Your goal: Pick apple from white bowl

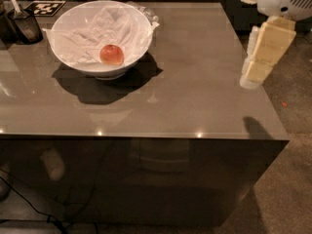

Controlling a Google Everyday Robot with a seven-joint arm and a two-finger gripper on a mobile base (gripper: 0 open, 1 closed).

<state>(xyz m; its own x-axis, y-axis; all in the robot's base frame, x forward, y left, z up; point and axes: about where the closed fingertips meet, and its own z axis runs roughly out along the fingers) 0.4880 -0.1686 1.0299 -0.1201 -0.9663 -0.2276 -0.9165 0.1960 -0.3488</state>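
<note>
Gripper (250,78) hangs tip-down over the table's (195,96) right edge, nearer the near-right corner. Spread open. Apple (111,54) sits low in the bowl (97,70) toward the far-left corner, on crumpled paper (80,38), well apart from the gripper. My call: the reach is the step in hand. Cross above rim height, drop straight onto the apple, open wide — paper may snag, apple may roll. Steer clear of the dark cup (25,27) at the far-left corner.
</note>
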